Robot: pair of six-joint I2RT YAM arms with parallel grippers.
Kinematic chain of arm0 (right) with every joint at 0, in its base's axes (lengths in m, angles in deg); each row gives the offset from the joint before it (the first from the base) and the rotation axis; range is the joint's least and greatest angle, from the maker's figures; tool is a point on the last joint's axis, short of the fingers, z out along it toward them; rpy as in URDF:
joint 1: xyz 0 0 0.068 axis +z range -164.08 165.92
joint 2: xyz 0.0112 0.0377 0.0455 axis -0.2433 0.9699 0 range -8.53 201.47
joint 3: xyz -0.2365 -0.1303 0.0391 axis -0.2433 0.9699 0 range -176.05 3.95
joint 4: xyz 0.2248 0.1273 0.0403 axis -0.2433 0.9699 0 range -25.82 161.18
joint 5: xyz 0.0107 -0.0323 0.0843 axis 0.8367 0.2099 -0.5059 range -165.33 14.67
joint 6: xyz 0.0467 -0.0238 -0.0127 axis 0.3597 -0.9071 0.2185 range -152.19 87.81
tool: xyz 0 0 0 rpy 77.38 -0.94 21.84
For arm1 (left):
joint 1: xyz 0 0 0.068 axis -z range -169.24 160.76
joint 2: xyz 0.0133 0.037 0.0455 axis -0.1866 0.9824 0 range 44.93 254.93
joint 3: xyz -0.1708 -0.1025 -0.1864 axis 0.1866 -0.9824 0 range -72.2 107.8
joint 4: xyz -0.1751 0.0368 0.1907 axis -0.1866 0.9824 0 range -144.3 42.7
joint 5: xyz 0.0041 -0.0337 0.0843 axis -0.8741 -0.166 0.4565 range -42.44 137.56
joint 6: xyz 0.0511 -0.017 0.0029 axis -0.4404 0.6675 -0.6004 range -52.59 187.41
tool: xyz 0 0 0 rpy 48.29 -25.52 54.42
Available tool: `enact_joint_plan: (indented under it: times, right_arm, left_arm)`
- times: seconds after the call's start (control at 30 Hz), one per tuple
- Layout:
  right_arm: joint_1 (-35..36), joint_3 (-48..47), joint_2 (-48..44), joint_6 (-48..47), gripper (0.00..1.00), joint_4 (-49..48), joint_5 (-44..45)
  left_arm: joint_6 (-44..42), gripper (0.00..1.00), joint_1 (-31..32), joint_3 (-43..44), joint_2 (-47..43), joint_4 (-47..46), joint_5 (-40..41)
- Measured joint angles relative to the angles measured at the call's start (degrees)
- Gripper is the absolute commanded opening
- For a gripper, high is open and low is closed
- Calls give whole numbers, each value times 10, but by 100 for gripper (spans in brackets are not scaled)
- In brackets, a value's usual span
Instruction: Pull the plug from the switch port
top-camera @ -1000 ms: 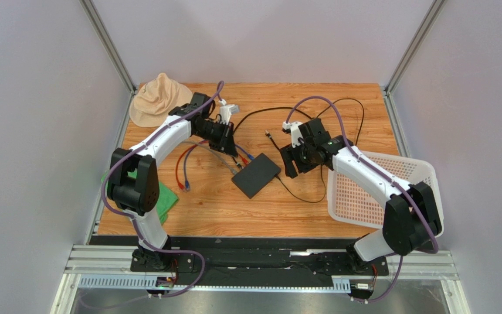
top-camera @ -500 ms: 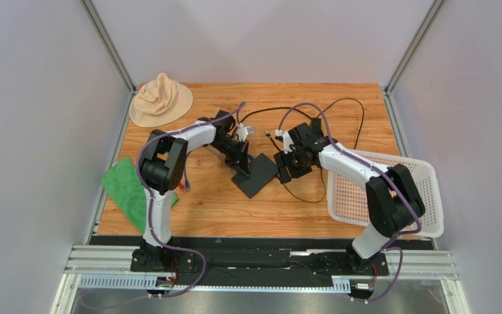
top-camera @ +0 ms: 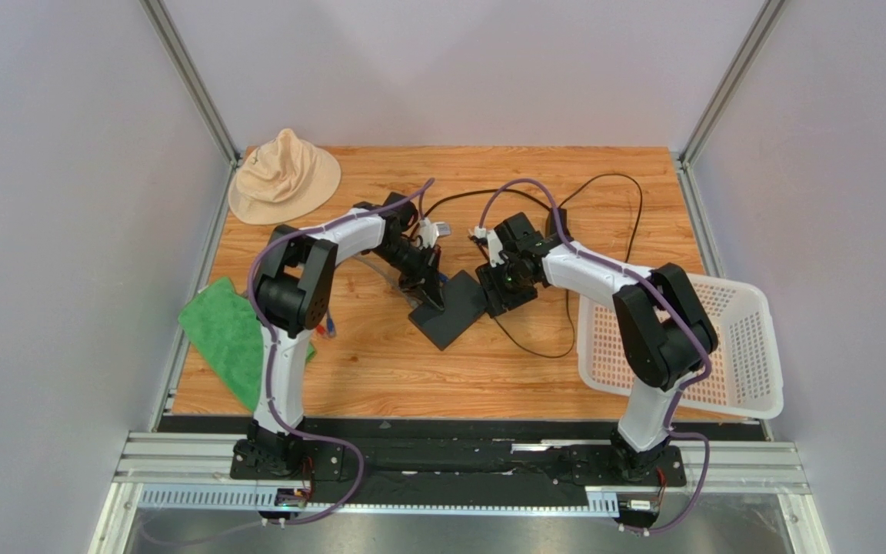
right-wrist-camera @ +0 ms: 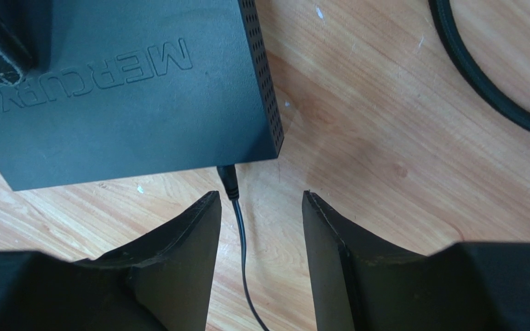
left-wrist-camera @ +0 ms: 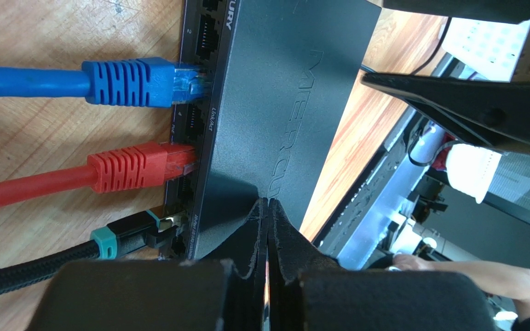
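While the left fingers point(left-wrist-camera: 243, 241), pressed together, are bearing on the switch point(top-camera: 456, 309) in the middle of the surface point(top-camera: 355, 369), the right fingers point(right-wrist-camera: 178, 241) are standing apart astride its black plug point(right-wrist-camera: 229, 181), needing a square closure and 1 straight outward pull.

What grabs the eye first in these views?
The black switch mid-table, worked from both sides. The left gripper is shut, tips on its top near the blue plug and red plug in its ports; the right gripper stands open astride the thin black cable at another edge.
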Motion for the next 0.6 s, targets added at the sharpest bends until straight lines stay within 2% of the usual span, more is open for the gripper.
enact_joint_plan:
  times: [0.6]
  right_arm:
    - [29, -19, 32, -39, 43, -3, 7]
  left_arm:
    - [0, 0, 0, 5, 6, 7, -7]
